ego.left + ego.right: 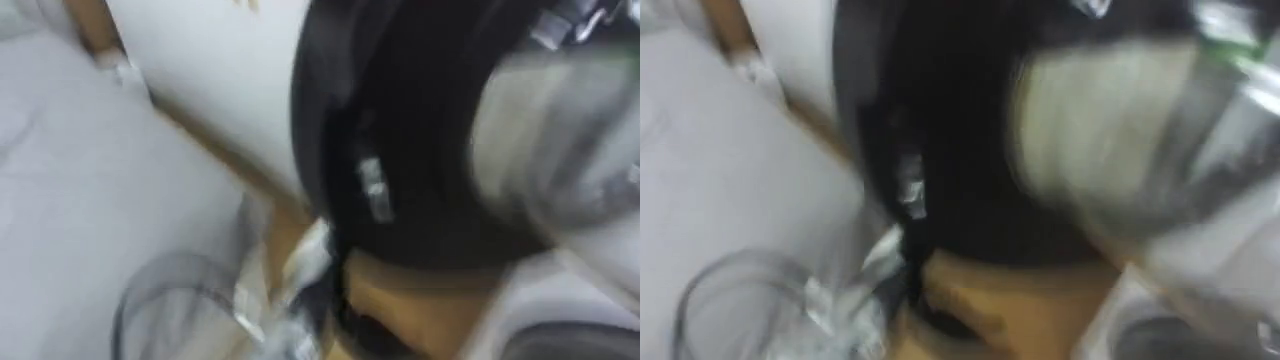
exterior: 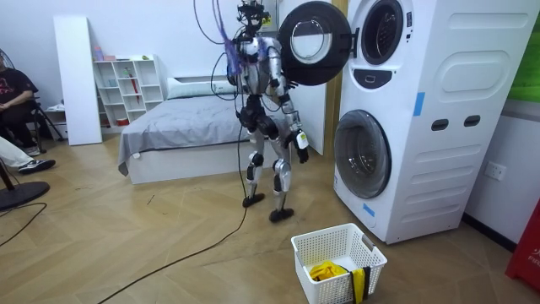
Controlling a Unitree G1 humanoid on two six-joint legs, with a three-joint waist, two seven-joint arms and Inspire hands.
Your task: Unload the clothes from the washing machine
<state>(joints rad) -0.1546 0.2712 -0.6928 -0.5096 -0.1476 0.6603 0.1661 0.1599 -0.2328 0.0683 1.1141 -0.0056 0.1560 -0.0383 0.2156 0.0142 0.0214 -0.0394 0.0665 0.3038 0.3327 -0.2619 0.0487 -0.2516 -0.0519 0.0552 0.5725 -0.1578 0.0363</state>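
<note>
Clothes: you see one yellow piece, lying in the basket on the floor, below the robot hand and out in front of the machine; you cannot see what is left in the drum.
Robot hand: the right robot hand hangs low by the hip; it holds nothing, but you cannot tell whether its fingers are open.
Drum opening: high above that robot hand, on its machine side.
Open door: swung out between robot and opening, well above the robot hand; your reach likely has to go round it.
Nearby: lower door closed, about level with the robot hand; bed on its far side.
</note>
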